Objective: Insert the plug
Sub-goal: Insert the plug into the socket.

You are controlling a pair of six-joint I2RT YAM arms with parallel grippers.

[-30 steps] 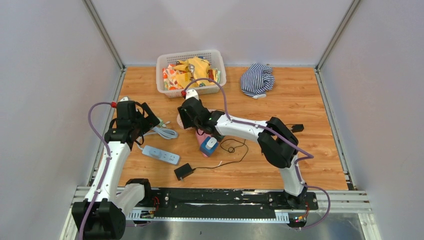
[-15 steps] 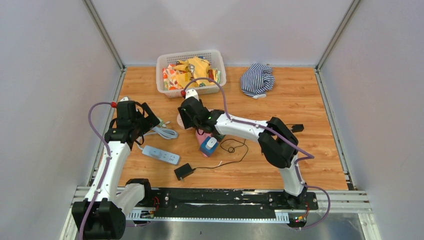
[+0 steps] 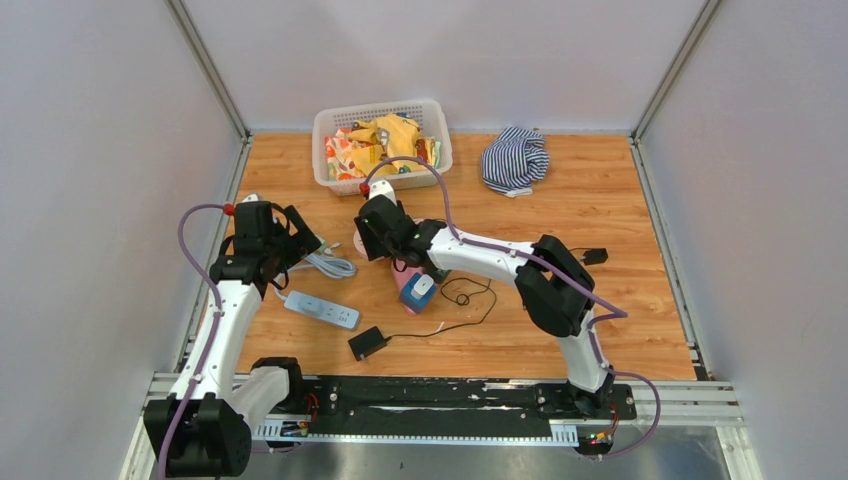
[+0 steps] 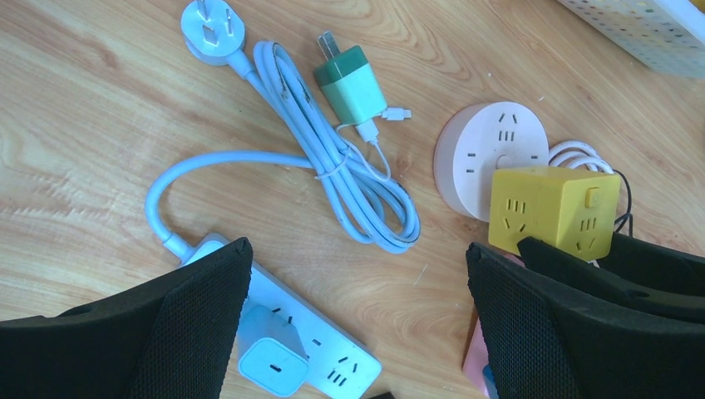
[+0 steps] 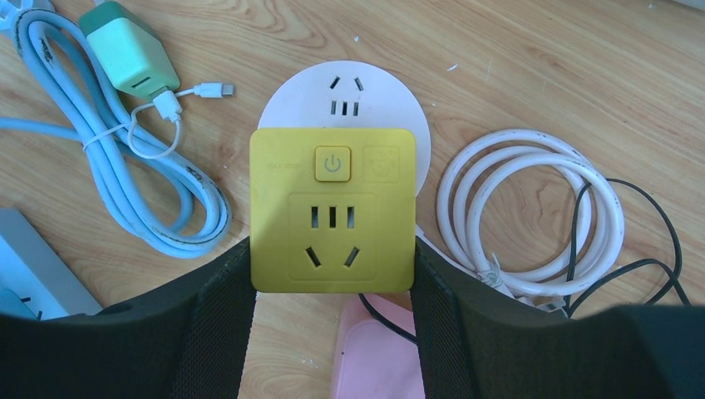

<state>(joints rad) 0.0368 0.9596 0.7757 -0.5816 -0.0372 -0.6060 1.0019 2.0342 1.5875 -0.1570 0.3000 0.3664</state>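
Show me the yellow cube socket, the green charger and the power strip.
yellow cube socket (image 5: 332, 220): right wrist view, front face.
green charger (image 4: 353, 87): left wrist view, body.
power strip (image 3: 325, 311): top external view, middle.

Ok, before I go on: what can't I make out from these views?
Power strip: left wrist view, ends hidden by left end effector and bottom edge.
Yellow cube socket: right wrist view, underside unseen; lifted or resting on round socket, cannot tell.
Pink item: right wrist view, cut by bottom edge.

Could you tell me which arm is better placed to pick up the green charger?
Probably left: the left fingers are open and empty near the green charger; the right fingers clamp the yellow cube socket.
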